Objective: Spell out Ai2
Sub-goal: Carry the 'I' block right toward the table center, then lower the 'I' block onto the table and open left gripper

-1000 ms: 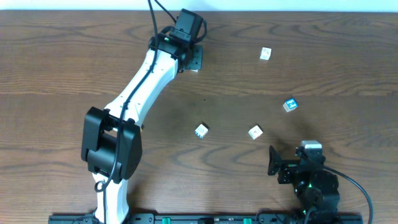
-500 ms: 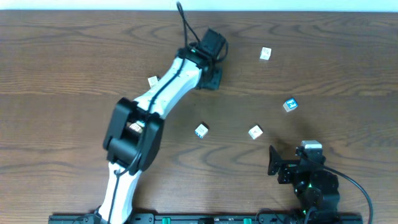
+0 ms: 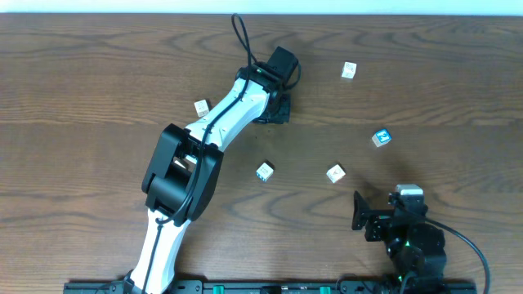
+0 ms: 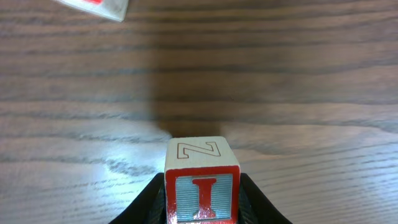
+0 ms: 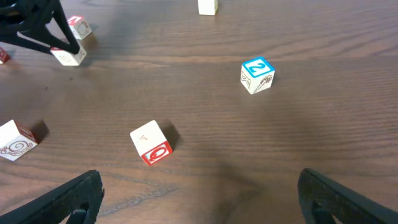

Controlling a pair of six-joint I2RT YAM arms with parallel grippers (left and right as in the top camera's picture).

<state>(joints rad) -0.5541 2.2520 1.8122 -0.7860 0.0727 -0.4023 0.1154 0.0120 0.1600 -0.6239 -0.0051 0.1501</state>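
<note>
My left gripper (image 4: 202, 182) is shut on a wooden block (image 4: 202, 186) with a red I on its facing side and a Z on top, low over the wood. From overhead the left gripper (image 3: 274, 109) is at the back middle and hides that block. The blue 2 block (image 3: 380, 138) lies at the right and also shows in the right wrist view (image 5: 257, 75). My right gripper (image 3: 382, 217) is open and empty near the front right; the right wrist view (image 5: 199, 186) shows its jaws wide apart over bare wood.
Loose blocks lie at the back left (image 3: 202, 107), the back right (image 3: 350, 71), the middle (image 3: 264, 171) and right of the middle (image 3: 335, 173). The last one shows a red face in the right wrist view (image 5: 152, 142). Another block's corner (image 4: 93, 6) lies ahead of the left gripper.
My left arm has swung right and toward the middle with the block held, uncovering the back-left block. The right arm has not moved.
</note>
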